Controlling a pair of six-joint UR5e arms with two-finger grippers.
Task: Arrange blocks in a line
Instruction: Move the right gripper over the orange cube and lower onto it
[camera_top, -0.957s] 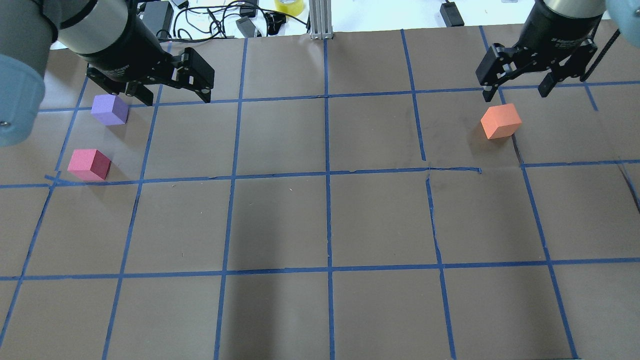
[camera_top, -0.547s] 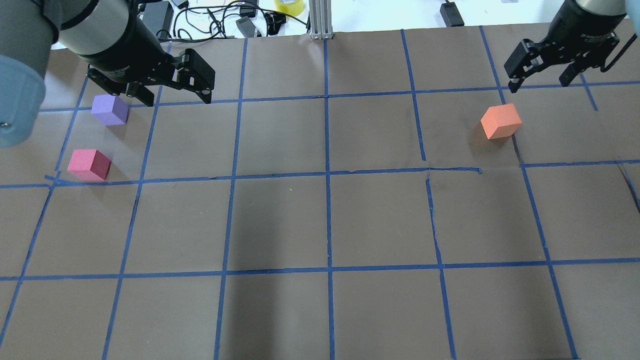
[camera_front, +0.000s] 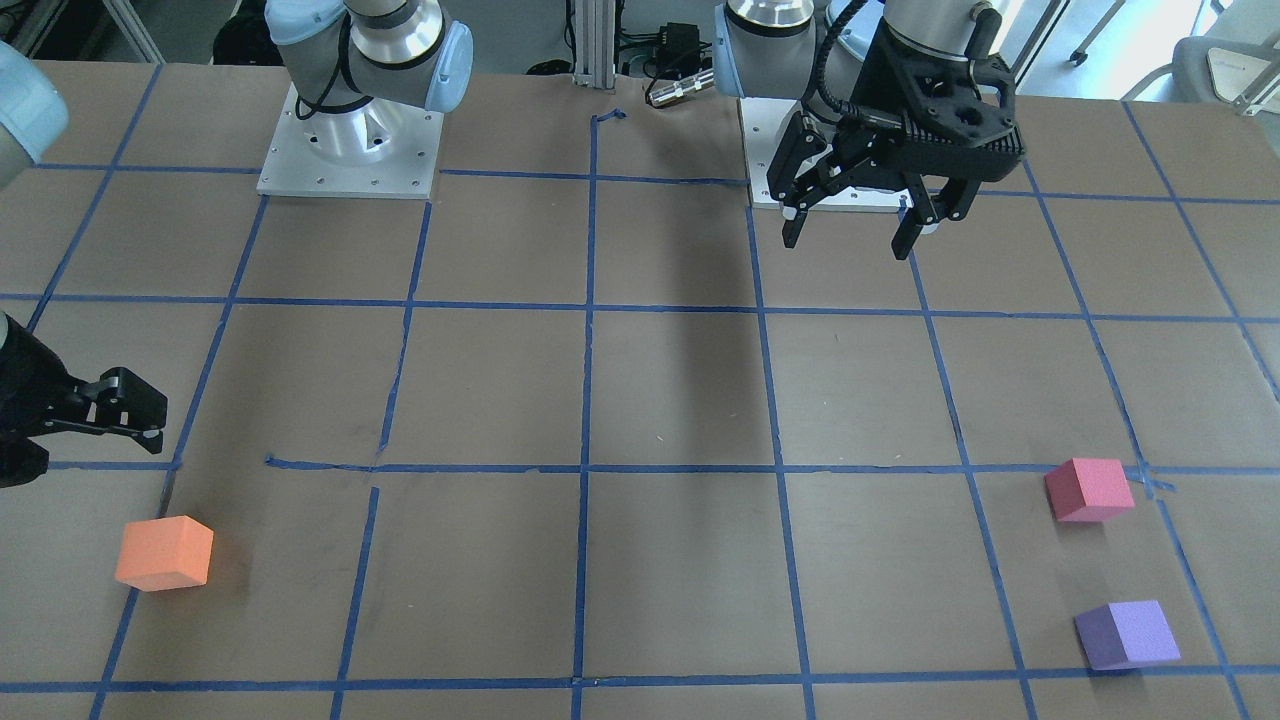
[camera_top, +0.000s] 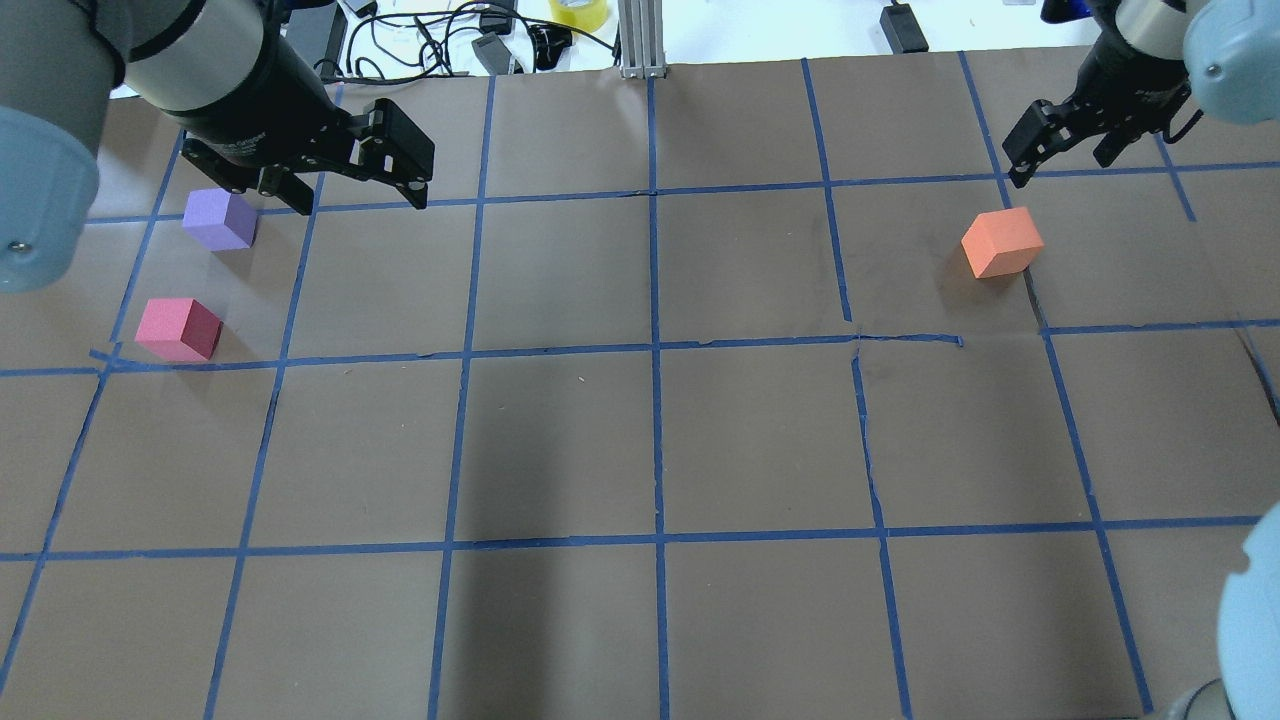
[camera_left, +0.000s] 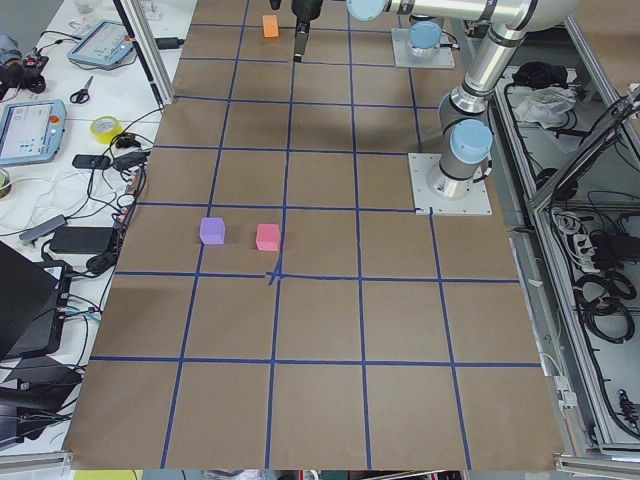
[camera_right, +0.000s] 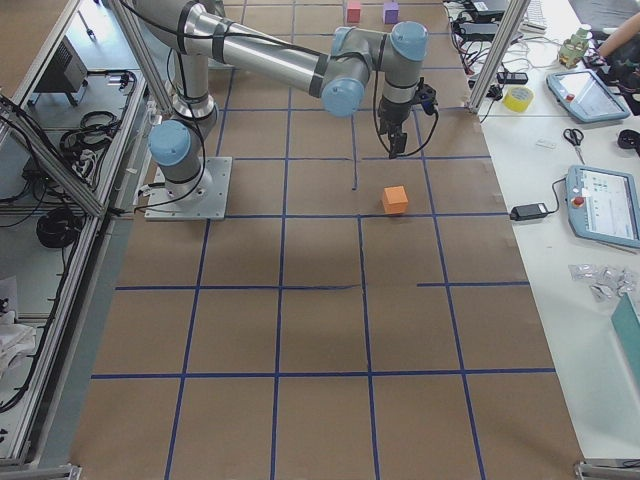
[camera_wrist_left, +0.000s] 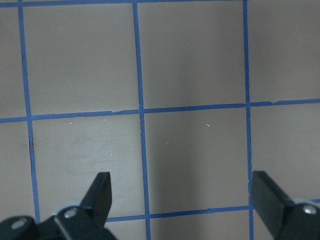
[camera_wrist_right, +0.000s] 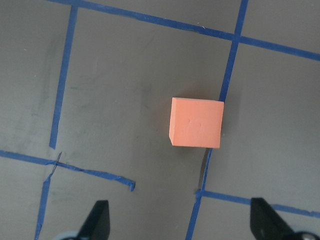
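Three blocks lie apart on the table (camera_top: 560, 440); both claws are released and empty.
On the left half, toward the far edge, the pinkish-red block (camera_top: 178, 329) sits near the purple block (camera_top: 219, 219), purple closer to that edge. The left gripper (camera_top: 355, 198) hangs off to the side of them, fingers spread. On the right half, the orange block (camera_top: 1002, 242) lies alone under the spread right gripper (camera_top: 1060, 168).
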